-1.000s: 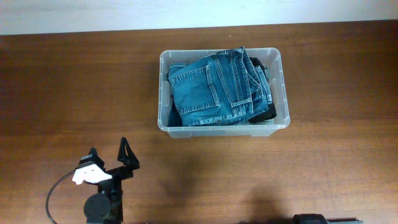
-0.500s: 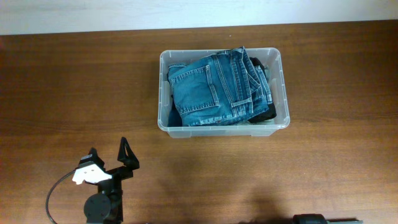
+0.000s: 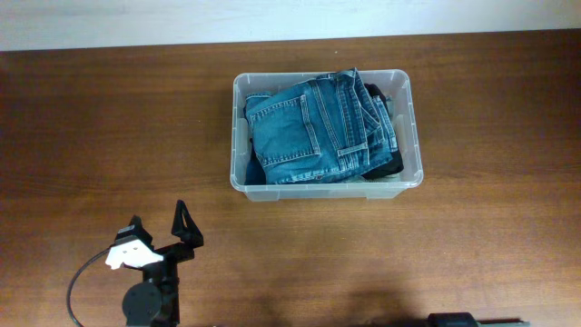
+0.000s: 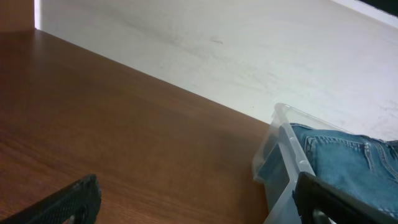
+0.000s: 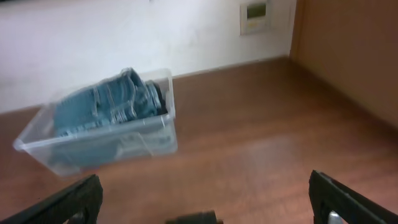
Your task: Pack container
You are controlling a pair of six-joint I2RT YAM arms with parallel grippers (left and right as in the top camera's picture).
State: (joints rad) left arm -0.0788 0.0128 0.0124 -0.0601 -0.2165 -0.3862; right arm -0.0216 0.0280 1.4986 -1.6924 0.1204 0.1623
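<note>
The clear plastic container [image 3: 415,136] stands at the middle of the table, holding folded blue jeans [image 3: 318,127] over a dark garment. It also shows in the left wrist view [image 4: 283,163] and the right wrist view [image 5: 152,134]. My left gripper [image 3: 162,222] is open and empty near the front left of the table, well apart from the container. In the left wrist view its fingers [image 4: 199,202] frame bare table and a corner of the container. My right gripper [image 5: 205,196] is open and empty over the table; in the overhead view it is out of sight.
The brown wooden table [image 3: 109,136] meets a white wall [image 3: 272,18] at the back. A wooden panel [image 5: 348,50] stands at the right in the right wrist view, with a small wall plate [image 5: 255,14] beside it.
</note>
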